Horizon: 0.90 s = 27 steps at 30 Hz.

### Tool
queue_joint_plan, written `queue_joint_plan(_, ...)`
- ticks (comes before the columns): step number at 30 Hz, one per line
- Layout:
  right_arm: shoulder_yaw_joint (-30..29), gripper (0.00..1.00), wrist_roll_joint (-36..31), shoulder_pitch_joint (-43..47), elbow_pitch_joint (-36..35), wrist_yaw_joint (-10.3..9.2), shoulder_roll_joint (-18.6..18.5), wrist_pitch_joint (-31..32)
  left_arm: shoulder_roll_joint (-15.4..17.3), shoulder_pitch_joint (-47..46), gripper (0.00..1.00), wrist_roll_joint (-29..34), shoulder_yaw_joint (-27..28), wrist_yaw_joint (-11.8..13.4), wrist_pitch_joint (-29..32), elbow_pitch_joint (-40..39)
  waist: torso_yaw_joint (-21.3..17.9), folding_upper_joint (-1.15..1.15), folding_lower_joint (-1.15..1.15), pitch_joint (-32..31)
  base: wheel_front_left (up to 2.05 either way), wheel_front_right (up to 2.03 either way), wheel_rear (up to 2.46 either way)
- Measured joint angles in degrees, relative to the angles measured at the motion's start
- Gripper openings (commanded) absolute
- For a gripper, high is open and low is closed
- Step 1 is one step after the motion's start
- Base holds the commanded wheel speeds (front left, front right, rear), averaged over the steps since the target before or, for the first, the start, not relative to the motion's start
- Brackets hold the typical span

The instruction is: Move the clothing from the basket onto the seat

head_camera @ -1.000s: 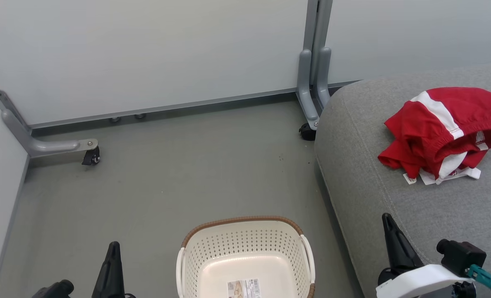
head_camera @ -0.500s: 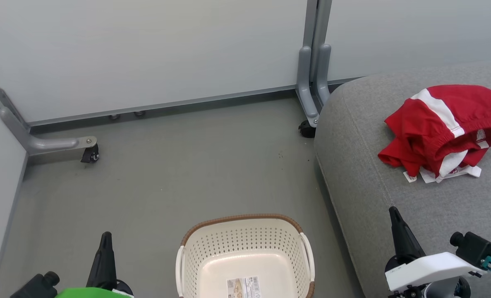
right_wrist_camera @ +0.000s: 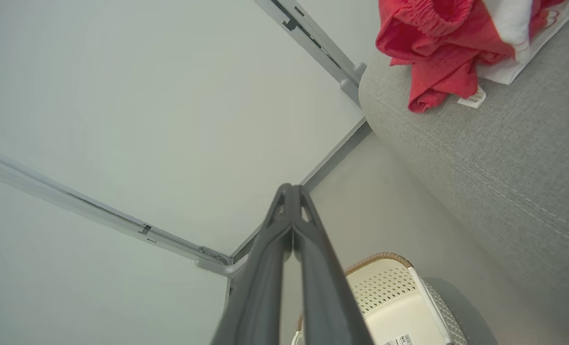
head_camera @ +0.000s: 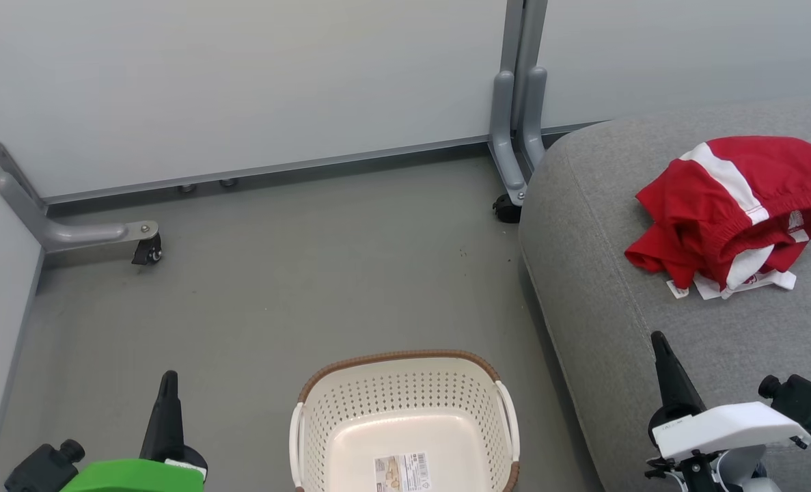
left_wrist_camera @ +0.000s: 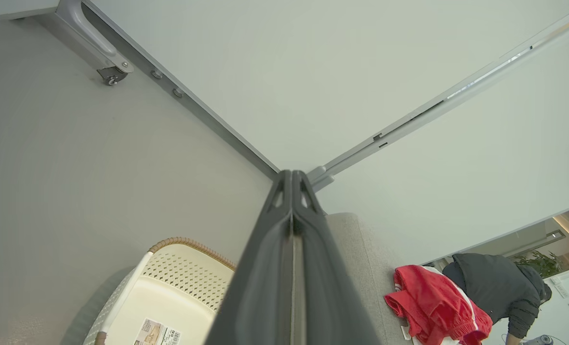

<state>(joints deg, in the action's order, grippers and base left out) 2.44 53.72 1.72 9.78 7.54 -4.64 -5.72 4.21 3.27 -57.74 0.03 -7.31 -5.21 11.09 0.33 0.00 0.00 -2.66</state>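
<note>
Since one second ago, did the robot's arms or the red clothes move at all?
Both slid up the head view: the left gripper drifting slightly left, the right gripper slightly right. Nothing was grabbed or dropped; both stay shut. The camera shifted a bit too. The clothing lies unmoved on the seat, the basket empty as before.

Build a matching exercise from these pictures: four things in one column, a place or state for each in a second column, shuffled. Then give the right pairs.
Things
1. clothing
2. basket
3. seat
4. left claw

Place or state
a. on the floor, sticker on its bottom
b. shut, holding nothing
c. red and white, lying in a heap
d. grey, to the right of the basket

Pairs: 1-c, 2-a, 3-d, 4-b
</note>
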Motion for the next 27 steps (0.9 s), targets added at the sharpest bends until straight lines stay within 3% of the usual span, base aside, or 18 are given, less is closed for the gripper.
queue_joint_plan(27, -2.5, 0.0, 17.5, -3.3, 1.7, -0.05, -0.1, 4.2, 0.1, -3.9, 0.0, -15.6, 1.7, 0.0, 4.1, 1.1, -0.1, 0.0, 0.0, 1.0, 0.0, 0.0, 0.0)
